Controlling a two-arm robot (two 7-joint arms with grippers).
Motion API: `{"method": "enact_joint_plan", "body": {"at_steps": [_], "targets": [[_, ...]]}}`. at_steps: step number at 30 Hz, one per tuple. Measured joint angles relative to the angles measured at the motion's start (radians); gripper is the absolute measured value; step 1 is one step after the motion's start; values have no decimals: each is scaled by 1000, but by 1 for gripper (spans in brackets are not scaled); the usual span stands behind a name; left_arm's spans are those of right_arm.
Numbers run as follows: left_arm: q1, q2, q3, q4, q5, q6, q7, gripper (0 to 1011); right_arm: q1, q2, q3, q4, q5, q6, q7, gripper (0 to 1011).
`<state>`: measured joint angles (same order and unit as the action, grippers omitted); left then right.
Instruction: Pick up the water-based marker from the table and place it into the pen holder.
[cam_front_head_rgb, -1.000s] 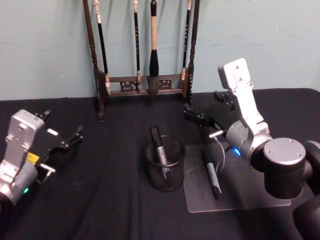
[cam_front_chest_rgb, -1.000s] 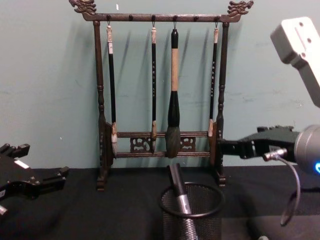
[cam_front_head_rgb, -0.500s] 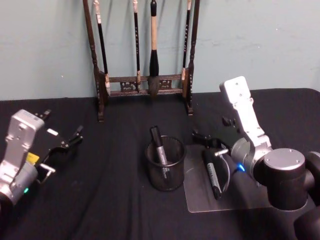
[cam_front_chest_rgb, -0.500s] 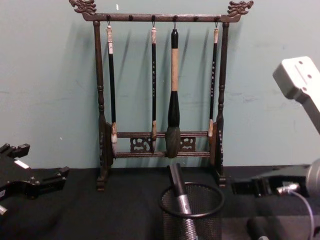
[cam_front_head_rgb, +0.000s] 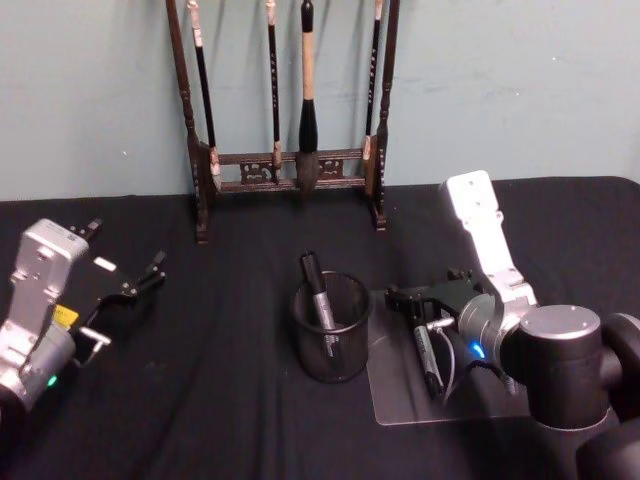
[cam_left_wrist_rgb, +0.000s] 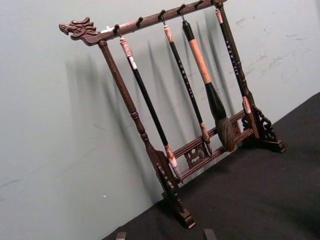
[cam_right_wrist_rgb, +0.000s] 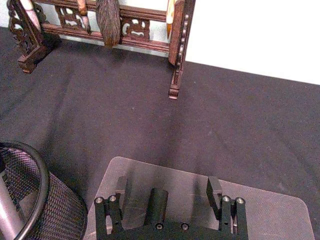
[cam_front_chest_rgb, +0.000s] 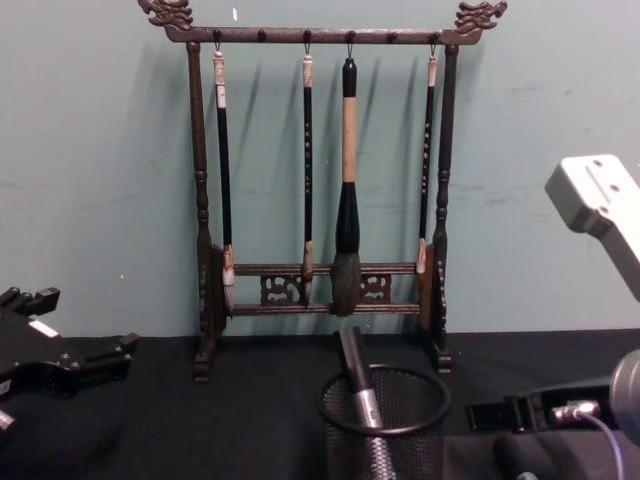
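- 2 dark markers with grey barrels are on show. 1, the spare marker (cam_front_head_rgb: 318, 295), leans inside the round black wire-mesh pen holder (cam_front_head_rgb: 345, 365). The other, the water-based marker (cam_front_head_rgb: 428, 362), lies flat just to the right of that holder.
- You will find the water-based marker resting on a clear rectangular plastic sheet (cam_front_head_rgb: 400, 400), which lies on the matte black cloth table (cam_front_head_rgb: 200, 400) right beside the pen holder.
- Your right gripper (cam_front_head_rgb: 425, 298) is low over the far end of the water-based marker, just right of the pen holder. Its jaws are wide, and its 2 fingers (cam_right_wrist_rgb: 214, 189) straddle the marker's dark cap with a gap on each side, so nothing is gripped.
- Your left gripper (cam_front_head_rgb: 140, 285) hangs well to the left of the pen holder, above the cloth. Its fingers are spread apart and hold nothing.
- Behind the pen holder stands a tall dark wooden brush rack (cam_front_head_rgb: 290, 160) with 4 hanging brushes (cam_front_chest_rgb: 347, 200).
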<state>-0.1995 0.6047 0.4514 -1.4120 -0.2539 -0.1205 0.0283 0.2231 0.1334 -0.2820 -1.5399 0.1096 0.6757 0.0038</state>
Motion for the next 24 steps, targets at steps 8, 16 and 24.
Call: {"method": "enact_joint_plan", "body": {"at_steps": [8, 16, 24], "targets": [[0, 0, 0, 0, 0, 0, 0, 1001, 0, -20, 4, 17, -23, 23, -5, 1000], [0, 0, 0, 0, 0, 0, 0, 1001, 11, -34, 7, 48, -47, 33, 2, 1000], [0, 0, 0, 0, 0, 0, 0, 1001, 17, -43, 8, 71, -67, 35, 17, 1000]]}}
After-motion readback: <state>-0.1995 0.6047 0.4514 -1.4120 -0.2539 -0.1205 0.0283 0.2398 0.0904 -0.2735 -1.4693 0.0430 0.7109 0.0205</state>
